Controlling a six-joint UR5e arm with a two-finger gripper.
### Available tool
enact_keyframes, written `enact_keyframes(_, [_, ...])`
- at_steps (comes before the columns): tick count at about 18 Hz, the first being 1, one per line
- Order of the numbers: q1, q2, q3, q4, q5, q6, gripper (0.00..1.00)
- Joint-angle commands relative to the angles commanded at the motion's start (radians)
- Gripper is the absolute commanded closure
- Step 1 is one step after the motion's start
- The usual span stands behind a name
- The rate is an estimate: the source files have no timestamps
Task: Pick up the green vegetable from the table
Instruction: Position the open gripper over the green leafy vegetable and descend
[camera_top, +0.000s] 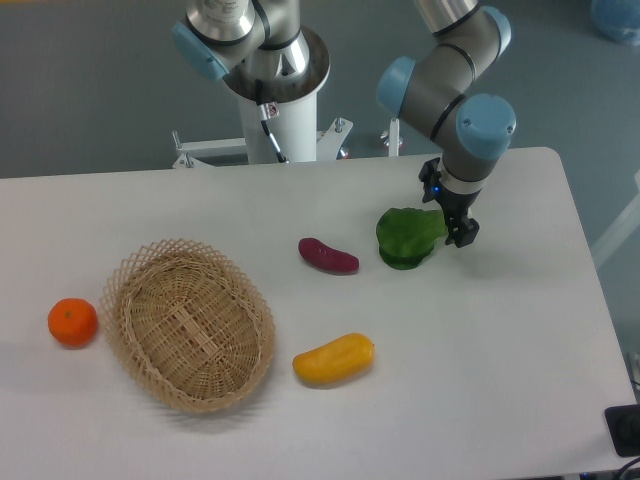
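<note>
The gripper (452, 228) hangs low over the right half of the tabletop (480, 360), its dark fingers (465, 234) at the right end of the green vegetable (407, 238), where the stalk would be. The view is too small to show the contact at that end plainly, so I cannot tell for sure whether the fingers grasp it. The arm (450, 85) comes down to it from beyond the far edge.

From the left edge: an orange (73, 322) sits close to that edge, on the near half. Just beside it, apart by a narrow gap, lies an oval wicker basket (190, 325), open side up. Near the basket's right rim, toward the near edge, rests a yellow fruit (334, 359), oblong and slightly curved. Farther back, around the middle of the tabletop, lies a purple vegetable (328, 256), small and oblong.

Next to the right comes the green vegetable, near the purple one but not touching it. It is bright green, with a rounded, crinkled leaf whose lower rim looks a shade darker. It seems to rest on the tabletop, well in from the far edge and the right edge.
</note>
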Motion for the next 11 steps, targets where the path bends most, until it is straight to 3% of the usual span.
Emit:
enact_keyframes(6, [-0.005, -0.002, -0.009, 0.021, 0.002, -0.039, 0.27])
enact_keyframes(11, [-0.005, -0.002, 0.000, 0.021, 0.003, -0.060, 0.61])
